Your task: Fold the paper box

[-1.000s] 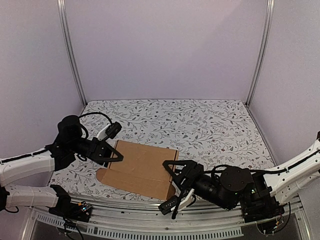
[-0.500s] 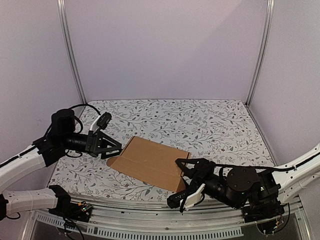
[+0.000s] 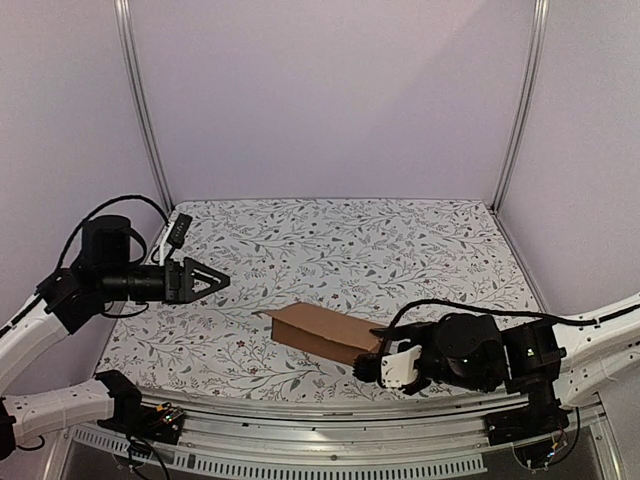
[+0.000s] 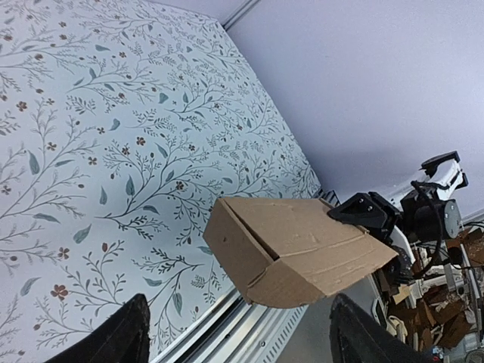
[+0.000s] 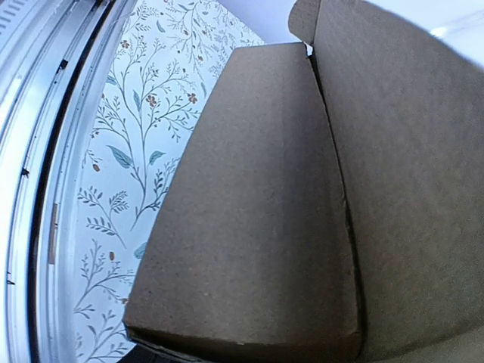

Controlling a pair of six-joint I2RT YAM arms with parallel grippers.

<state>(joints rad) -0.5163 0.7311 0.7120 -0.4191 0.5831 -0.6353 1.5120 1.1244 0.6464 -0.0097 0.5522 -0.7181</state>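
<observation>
The paper box (image 3: 322, 332) is plain brown cardboard, folded over into a low oblong shape near the table's front edge. My right gripper (image 3: 376, 357) is shut on its right end, which is raised a little. In the left wrist view the box (image 4: 299, 249) has one end open, and a black right finger (image 4: 364, 215) lies on its far end. In the right wrist view cardboard (image 5: 257, 227) fills most of the frame and hides the fingers. My left gripper (image 3: 207, 280) is open and empty, raised well to the left of the box. It also shows in the left wrist view (image 4: 238, 325).
The floral cloth (image 3: 400, 250) covers the table. A metal rail (image 3: 300, 420) runs along the near edge. Upright frame posts (image 3: 142, 110) and pale purple walls close in the back and sides. Cardboard scraps (image 4: 446, 302) lie beyond the table edge.
The left gripper let go of the cardboard and drew back to the left. The right gripper moved right with the cardboard, which tilted and now looks narrower.
</observation>
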